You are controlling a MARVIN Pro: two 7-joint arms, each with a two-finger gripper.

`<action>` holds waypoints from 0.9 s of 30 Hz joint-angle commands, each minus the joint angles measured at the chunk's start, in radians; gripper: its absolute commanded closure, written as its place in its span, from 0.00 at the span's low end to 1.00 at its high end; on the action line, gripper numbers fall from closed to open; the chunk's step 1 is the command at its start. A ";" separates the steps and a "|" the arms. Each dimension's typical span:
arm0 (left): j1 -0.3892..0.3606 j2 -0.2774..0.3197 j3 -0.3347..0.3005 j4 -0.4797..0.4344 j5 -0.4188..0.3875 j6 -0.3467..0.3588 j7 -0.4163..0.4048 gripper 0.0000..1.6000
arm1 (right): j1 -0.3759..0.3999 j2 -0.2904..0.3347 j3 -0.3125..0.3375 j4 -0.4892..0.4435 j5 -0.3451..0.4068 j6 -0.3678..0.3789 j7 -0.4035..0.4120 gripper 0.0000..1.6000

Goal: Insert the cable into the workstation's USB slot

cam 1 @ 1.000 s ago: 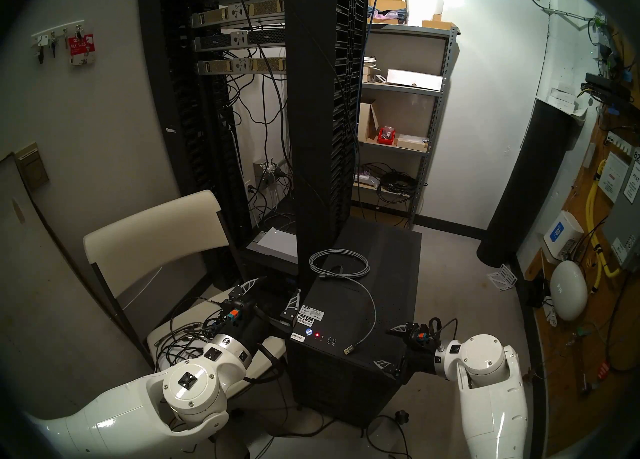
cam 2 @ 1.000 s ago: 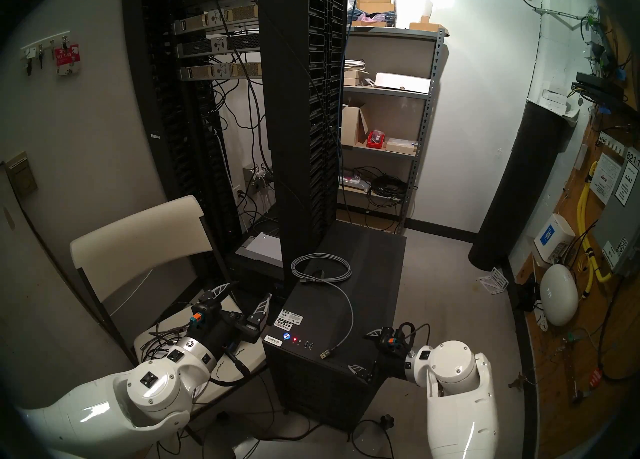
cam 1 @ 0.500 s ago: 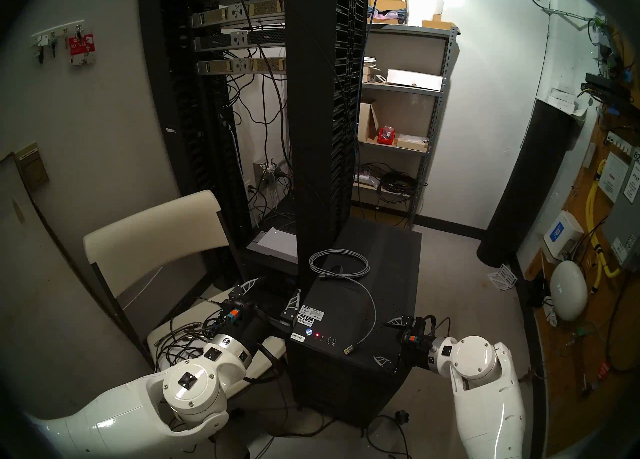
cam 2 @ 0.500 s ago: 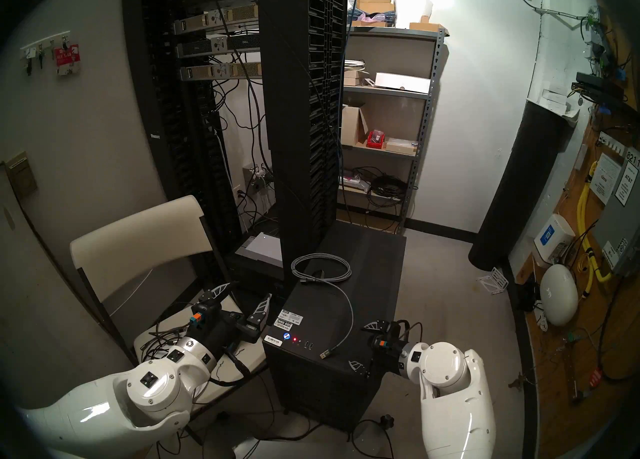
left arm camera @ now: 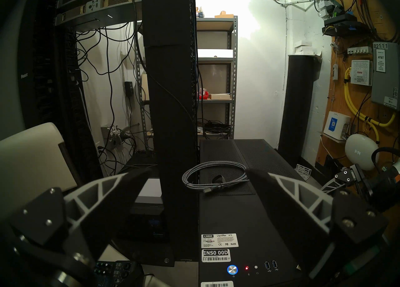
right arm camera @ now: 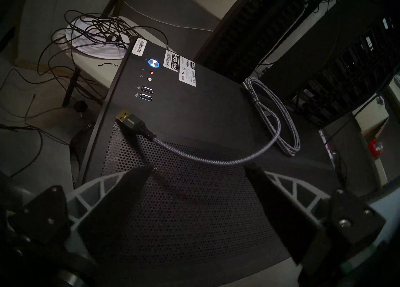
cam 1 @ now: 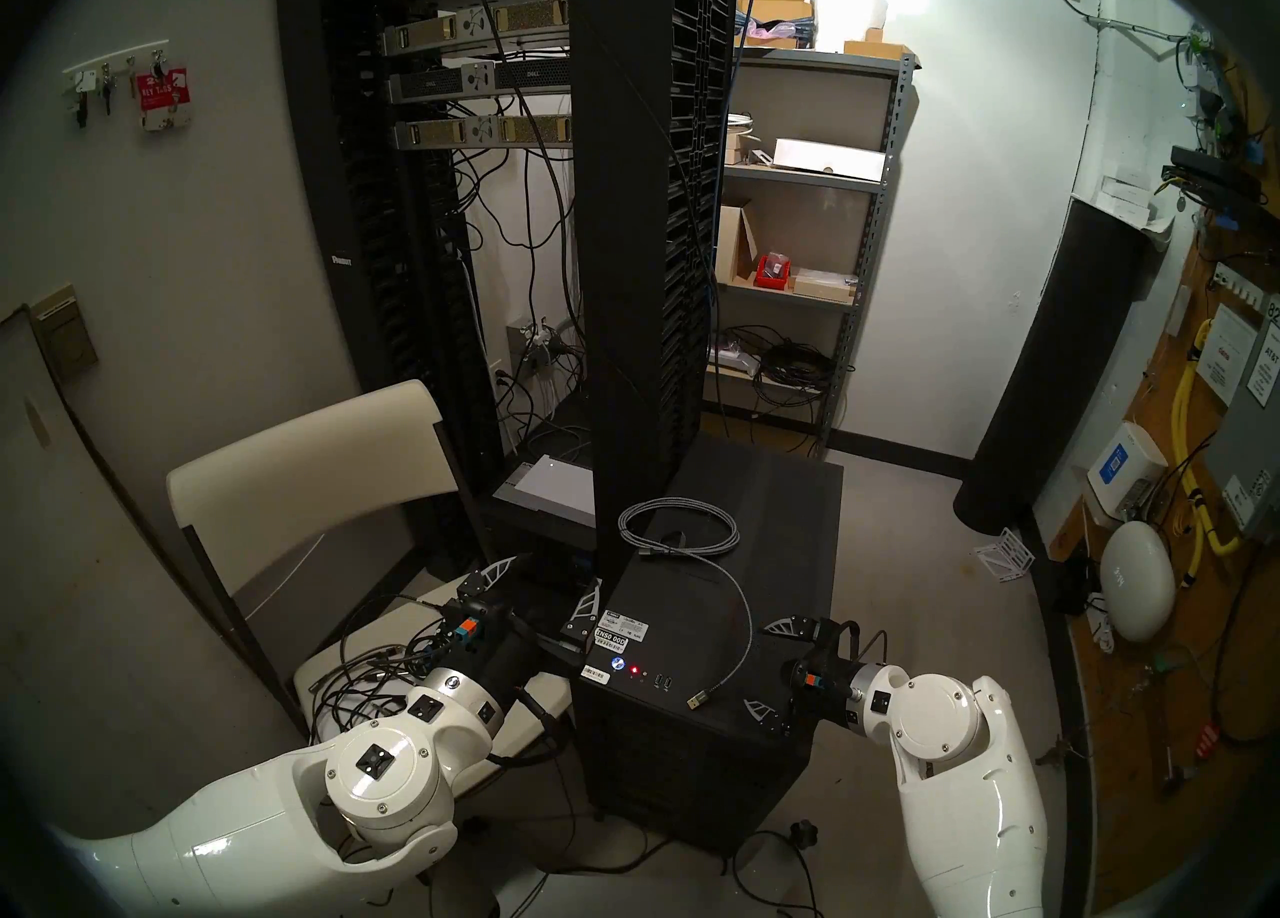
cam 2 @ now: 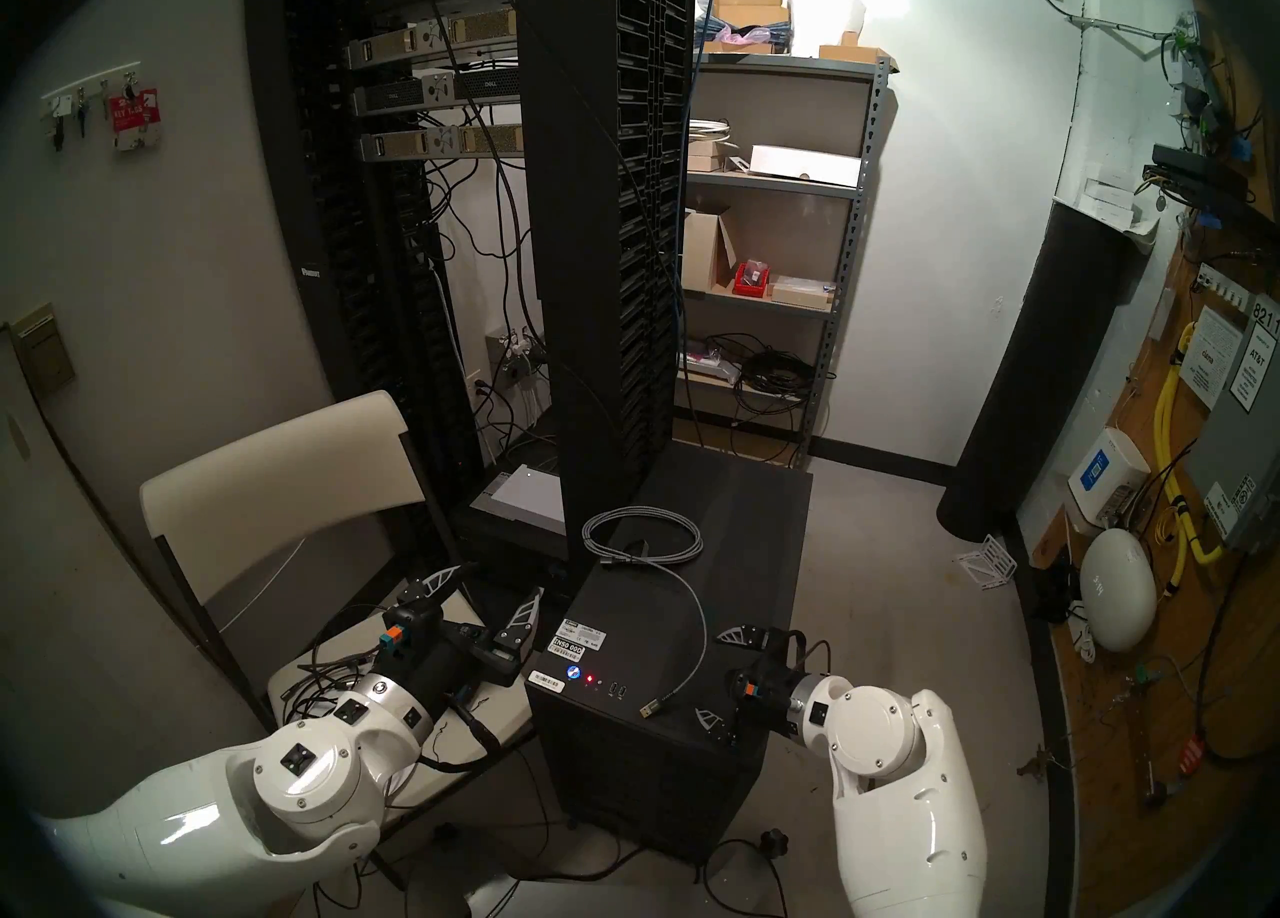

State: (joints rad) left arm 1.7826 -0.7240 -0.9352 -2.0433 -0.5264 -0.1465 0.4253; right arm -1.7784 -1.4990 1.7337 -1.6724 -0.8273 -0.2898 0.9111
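Plug (right arm camera: 126, 115) and right gripper (right arm camera: 195, 177) are the pair you need to watch: the plug lies flat on the workstation (cam 1: 776, 549), up and left of the gap between the jaws in the right wrist view, a little beyond the left fingertip, not between them. Its long axis runs diagonally, metal tip toward the front edge, and the cable (right arm camera: 216, 160) trails back in an arc across the mouth of the jaws to the coiled loop (cam 1: 677, 527) farther back on the lid.

Your right jaws stand wide open and hold nothing; they hang just above the perforated lid, pointing down and across it. The left gripper (cam 1: 544, 584) is also wide open and empty (it sits off the left front corner of the workstation, over the chair (cam 1: 305, 473)). The right arm is plainly the nearer one to the plug.

The two USB slots (right arm camera: 146, 93) lie just beyond the plug's tip and a little to its left, by the blue-lit button (right arm camera: 154, 63) and red light (right arm camera: 151, 73). I judge you need to carry the jaws forward and left until the plug's dark housing sits between them, with the fingers across its long axis rather than along it.
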 commanded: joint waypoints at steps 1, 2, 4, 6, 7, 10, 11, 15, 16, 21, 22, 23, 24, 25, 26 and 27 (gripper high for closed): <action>-0.001 0.000 -0.004 -0.015 -0.001 -0.002 0.002 0.00 | 0.003 0.001 -0.007 -0.027 0.003 -0.035 -0.023 0.00; -0.001 0.000 -0.004 -0.015 -0.001 -0.002 0.002 0.00 | 0.004 0.003 -0.010 -0.027 0.001 -0.037 -0.019 0.00; -0.001 0.000 -0.004 -0.015 -0.001 -0.002 0.002 0.00 | 0.007 0.003 -0.014 -0.021 -0.006 -0.039 -0.020 0.00; -0.001 0.000 -0.004 -0.015 -0.001 -0.002 0.002 0.00 | 0.012 0.005 -0.020 -0.012 -0.010 -0.047 -0.024 0.00; -0.001 0.000 -0.004 -0.015 -0.001 -0.002 0.002 0.00 | 0.015 0.006 -0.022 -0.009 -0.008 -0.047 -0.020 0.00; -0.001 0.000 -0.004 -0.015 -0.001 -0.002 0.002 0.00 | 0.021 0.007 -0.030 0.003 -0.018 -0.051 -0.024 0.00; -0.001 0.000 -0.004 -0.015 -0.001 -0.002 0.002 0.00 | 0.029 0.008 -0.036 0.018 -0.020 -0.058 -0.026 0.00; -0.001 0.000 -0.004 -0.015 -0.001 -0.002 0.002 0.00 | 0.046 0.017 -0.057 0.041 -0.048 -0.064 -0.028 0.00; -0.001 0.000 -0.004 -0.015 -0.001 -0.002 0.002 0.00 | 0.048 0.019 -0.061 0.044 -0.059 -0.067 -0.035 0.00; -0.001 0.000 -0.004 -0.015 -0.001 -0.002 0.002 0.00 | 0.063 0.024 -0.071 0.060 -0.083 -0.072 -0.043 0.00; -0.001 0.000 -0.004 -0.015 -0.001 -0.002 0.002 0.00 | 0.067 0.025 -0.072 0.063 -0.087 -0.071 -0.043 0.00; -0.001 0.000 -0.004 -0.015 -0.001 -0.002 0.002 0.00 | 0.069 0.026 -0.073 0.065 -0.089 -0.072 -0.043 0.00; -0.001 0.000 -0.004 -0.015 -0.001 -0.002 0.002 0.00 | 0.070 0.027 -0.074 0.066 -0.097 -0.076 -0.050 0.00; -0.001 0.000 -0.004 -0.015 -0.001 -0.002 0.002 0.00 | 0.070 0.027 -0.074 0.066 -0.097 -0.076 -0.050 0.00; -0.001 0.000 -0.004 -0.015 -0.001 -0.002 0.002 0.00 | 0.074 0.027 -0.076 0.068 -0.098 -0.076 -0.047 0.00; -0.001 0.000 -0.004 -0.015 -0.001 -0.002 0.002 0.00 | 0.076 0.026 -0.077 0.068 -0.100 -0.077 -0.048 0.00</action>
State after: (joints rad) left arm 1.7827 -0.7240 -0.9351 -2.0433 -0.5264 -0.1465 0.4253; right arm -1.7381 -1.4713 1.6652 -1.5938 -0.9220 -0.3584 0.8767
